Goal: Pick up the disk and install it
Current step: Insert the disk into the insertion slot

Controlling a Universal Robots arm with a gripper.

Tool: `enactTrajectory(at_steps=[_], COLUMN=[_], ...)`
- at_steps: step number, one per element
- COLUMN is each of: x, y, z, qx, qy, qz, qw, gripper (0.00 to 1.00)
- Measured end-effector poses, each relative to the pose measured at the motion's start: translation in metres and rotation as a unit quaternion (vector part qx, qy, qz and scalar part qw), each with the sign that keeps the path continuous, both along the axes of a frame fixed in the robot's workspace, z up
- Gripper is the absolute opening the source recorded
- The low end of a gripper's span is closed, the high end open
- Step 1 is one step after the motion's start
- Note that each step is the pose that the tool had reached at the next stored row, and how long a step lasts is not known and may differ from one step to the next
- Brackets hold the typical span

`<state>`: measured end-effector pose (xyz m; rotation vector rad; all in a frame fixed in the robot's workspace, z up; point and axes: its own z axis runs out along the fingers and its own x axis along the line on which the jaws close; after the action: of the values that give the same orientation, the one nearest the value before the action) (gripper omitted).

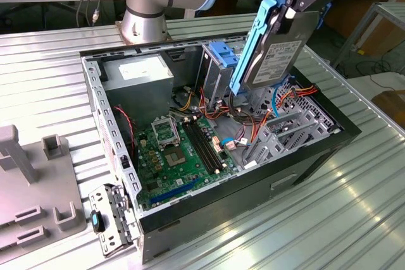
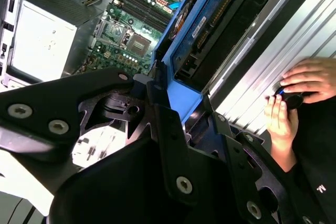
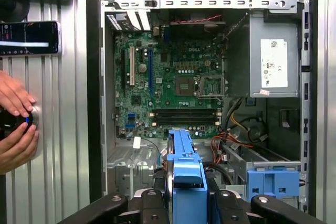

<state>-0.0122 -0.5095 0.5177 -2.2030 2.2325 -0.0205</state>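
Note:
The disk [image 1: 278, 55], a grey metal drive with a pale label in a bright blue carrier rail [image 1: 253, 42], hangs tilted on edge above the open computer case [image 1: 304, 156]. My gripper [image 1: 292, 1] is shut on its upper end. The drive hovers over the far right part of the case, beside the upright metal cage with a blue bracket [image 1: 220, 52]. In both wrist views the blue rail [image 2: 194, 40] [image 3: 184, 169] sticks out between my black fingers [image 2: 168, 129], with the motherboard [image 3: 173, 82] below. The blue bracket [image 3: 268, 182] lies beside the gripper [image 3: 186, 203].
Cables [image 1: 253, 118] crowd the case under the disk. The power supply [image 1: 142, 71] sits at the far left corner. A grey fixture [image 1: 25, 200] stands at the exterior view's left. A person's hands [image 3: 16, 124] rest on a knob beside the case, near a phone [image 3: 29, 38].

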Motion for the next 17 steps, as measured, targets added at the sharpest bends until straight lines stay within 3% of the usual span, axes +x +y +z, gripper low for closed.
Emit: enactTrajectory(at_steps=[17], x=[0.014], y=[-0.0203], z=[-0.0065], qx=[0.0], qy=[0.0], qz=[0.0], qw=[1.0], gripper=[0.37])
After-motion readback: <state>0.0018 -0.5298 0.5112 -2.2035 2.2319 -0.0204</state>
